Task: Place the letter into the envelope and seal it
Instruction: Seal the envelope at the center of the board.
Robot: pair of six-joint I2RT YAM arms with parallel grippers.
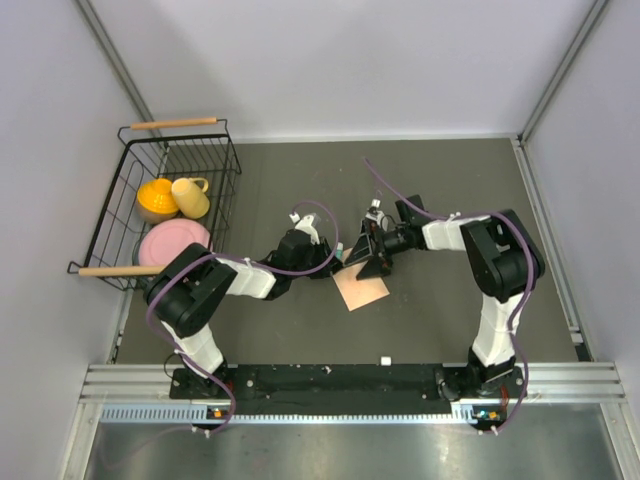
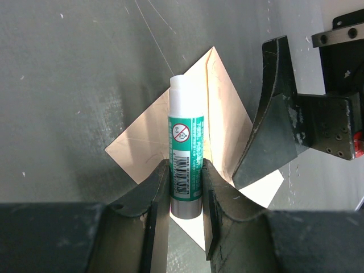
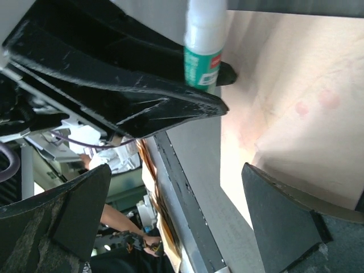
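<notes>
Near mid-table, peach envelope [image 1: 361, 291] flat on the dark table [image 1: 450, 180], between the two arms. Left tool [image 2: 185, 170] clamped on a green-and-white glue stick [image 2: 186, 153], white end pointing out over the envelope. Right tool [image 3: 179, 216] spread wide, gripping nothing, one finger [image 2: 273, 114] above the envelope's edge, contact unclear. Far left, wire basket [image 1: 238, 170] holding a pink plate [image 1: 172, 240].

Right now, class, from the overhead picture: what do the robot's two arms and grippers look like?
Both the left arm and right arm have white link covers with bulky black joints, and purple cables loop along each. The left gripper and right gripper have black, wedge-shaped fingers, scuffed in places.
</notes>
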